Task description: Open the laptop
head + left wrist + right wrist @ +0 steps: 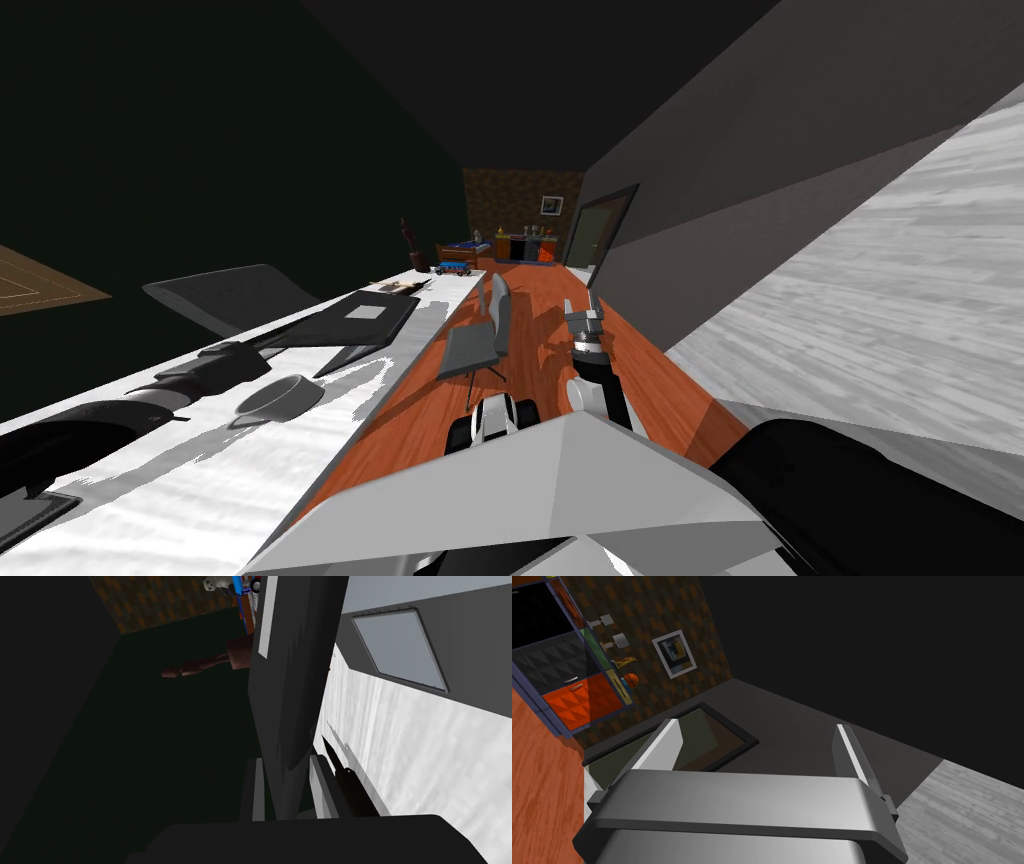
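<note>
Laptop point(350, 320): dark grey, on white desk point(200, 480), near its front edge. Long axis runs along the desk's length; the touchpad side faces the front edge and the lid is raised off the base on the wall side.
Left gripper point(286, 760): fingers pinched on the lid's edge, one on each face.
Grey bowl point(280, 397): just beside the laptop.
Right gripper point(755, 725): over the floor, blades wide apart, holding nothing.
</note>
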Controlling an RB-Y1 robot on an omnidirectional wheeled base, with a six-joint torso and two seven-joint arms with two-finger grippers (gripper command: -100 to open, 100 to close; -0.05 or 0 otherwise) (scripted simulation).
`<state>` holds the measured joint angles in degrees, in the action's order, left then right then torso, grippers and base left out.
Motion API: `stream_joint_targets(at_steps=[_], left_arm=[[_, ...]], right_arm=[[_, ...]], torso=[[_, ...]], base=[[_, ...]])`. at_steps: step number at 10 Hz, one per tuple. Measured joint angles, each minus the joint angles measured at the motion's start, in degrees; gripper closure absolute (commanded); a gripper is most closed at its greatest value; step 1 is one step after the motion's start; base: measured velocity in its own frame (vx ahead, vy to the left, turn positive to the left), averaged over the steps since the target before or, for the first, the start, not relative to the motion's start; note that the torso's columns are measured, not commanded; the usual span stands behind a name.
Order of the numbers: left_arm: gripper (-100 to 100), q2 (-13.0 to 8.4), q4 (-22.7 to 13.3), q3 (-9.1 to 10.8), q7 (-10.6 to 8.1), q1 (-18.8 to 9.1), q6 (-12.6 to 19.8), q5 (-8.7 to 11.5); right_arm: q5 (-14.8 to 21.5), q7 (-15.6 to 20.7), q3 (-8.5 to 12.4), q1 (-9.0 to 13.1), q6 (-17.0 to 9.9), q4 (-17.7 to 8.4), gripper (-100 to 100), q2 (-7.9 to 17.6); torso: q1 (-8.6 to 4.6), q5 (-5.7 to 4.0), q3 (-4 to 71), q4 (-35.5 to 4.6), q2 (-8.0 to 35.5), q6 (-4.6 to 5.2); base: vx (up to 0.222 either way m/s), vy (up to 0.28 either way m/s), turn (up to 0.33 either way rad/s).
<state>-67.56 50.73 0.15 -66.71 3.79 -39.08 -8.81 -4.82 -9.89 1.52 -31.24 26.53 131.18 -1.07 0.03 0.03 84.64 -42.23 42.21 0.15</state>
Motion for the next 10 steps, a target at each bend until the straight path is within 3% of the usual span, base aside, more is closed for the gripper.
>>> stream_joint_targets(at_steps=[2, 4, 10], left_arm=[[100, 0.0, -0.5, -0.19, -3.15, -0.2, -0.9, -0.7], [100, 0.3, -0.5, -0.31, -3.98, 0.1, -1.2, -0.6], [100, 2.3, -0.1, -3.3, -13.59, 2.3, -2.4, 1.2]], right_arm=[[0.0, 0.0, 0.0, 0.0, 0.0, 0.0, 0, 0.0], [0.0, 0.0, 0.0, 0.0, 0.0, 0.0, 0, 0.0], [0.0, 0.0, 0.0, 0.0, 0.0, 0.0, 0, 0.0]], torso=[[0.06, 0.01, -0.1, 0.0, 0.1, -0.06], [0.14, 0.05, 0.0, 0.0, 0.0, -0.2], [0.16, 0.11, 0.1, 0.1, -0.2, 0.01]], base=[[-0.001, 0.001, -0.013], [0.019, 0.055, -0.023], [0.031, 0.102, -0.023]])
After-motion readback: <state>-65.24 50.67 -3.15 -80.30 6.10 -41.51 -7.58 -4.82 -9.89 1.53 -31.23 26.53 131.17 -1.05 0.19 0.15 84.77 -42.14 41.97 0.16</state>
